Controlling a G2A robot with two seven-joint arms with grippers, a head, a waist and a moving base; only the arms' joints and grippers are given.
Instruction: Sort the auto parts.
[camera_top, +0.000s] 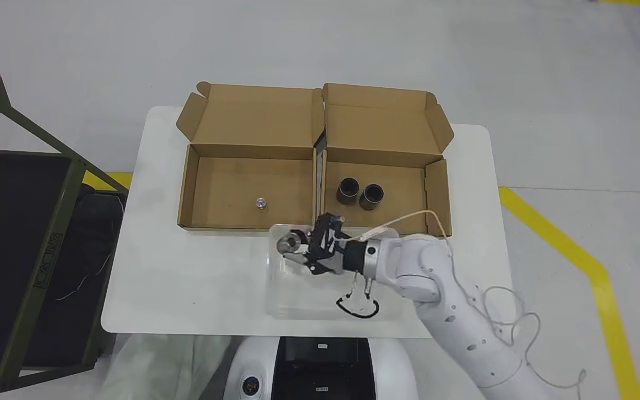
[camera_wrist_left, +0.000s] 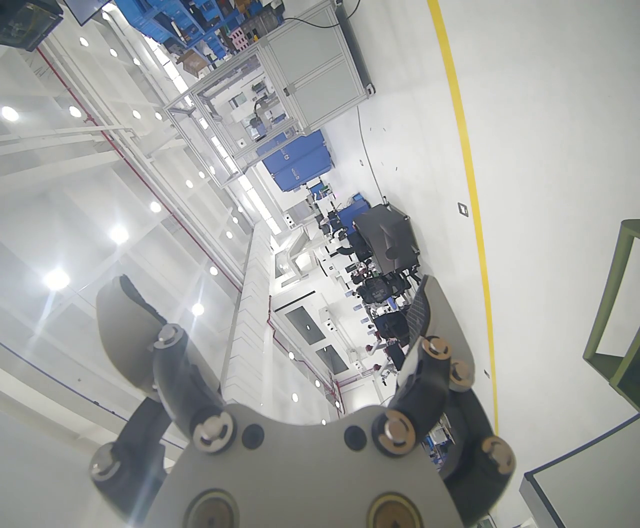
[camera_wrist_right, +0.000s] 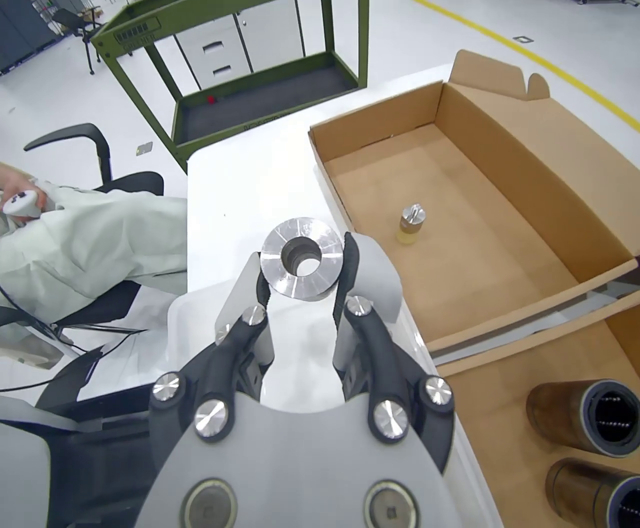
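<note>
We note the right gripper (camera_wrist_right: 302, 268) clamped on a steel ring (camera_wrist_right: 294, 284), just beside the cardboard box (camera_wrist_right: 525, 165) holding one small fitting (camera_wrist_right: 411, 223). Left gripper (camera_wrist_left: 272, 300) gapes, empty.

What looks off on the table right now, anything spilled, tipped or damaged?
Nothing stands out. Right claw is shut squarely on the metal ring at the clear tray's far edge. The small fitting stands upright in the left box; two dark sleeves stand side by side in the right box. No dents or spills visible.
</note>
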